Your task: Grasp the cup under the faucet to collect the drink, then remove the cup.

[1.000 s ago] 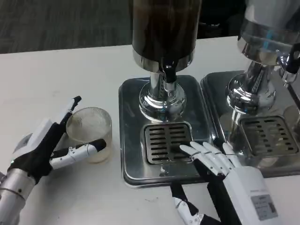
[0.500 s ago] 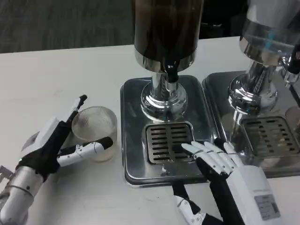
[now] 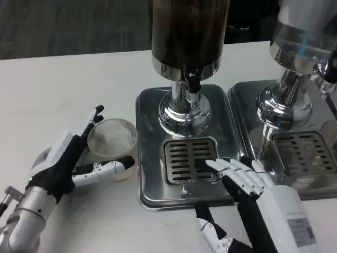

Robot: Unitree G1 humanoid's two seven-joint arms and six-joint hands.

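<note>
Cup (image 3: 112,147): I see it pushed nearer the tray (image 3: 150,153), between left hand (image 3: 73,158) fingers.
Right hand (image 3: 253,190): fingers spread, unmoved on tray.
Dispenser (image 3: 189,37): top cut off.

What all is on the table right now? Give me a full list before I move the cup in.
cup: one, clear ribbed, on table left of the tray, between left hand's fingers
dark dispenser: one, chrome faucet, above the tray
tray: one, steel, centre, with slotted grate
second dispenser: one, clear, right, on its own tray
table: one, white
left hand: around the cup
right hand: fingers spread, tips at the grate's edge
</note>
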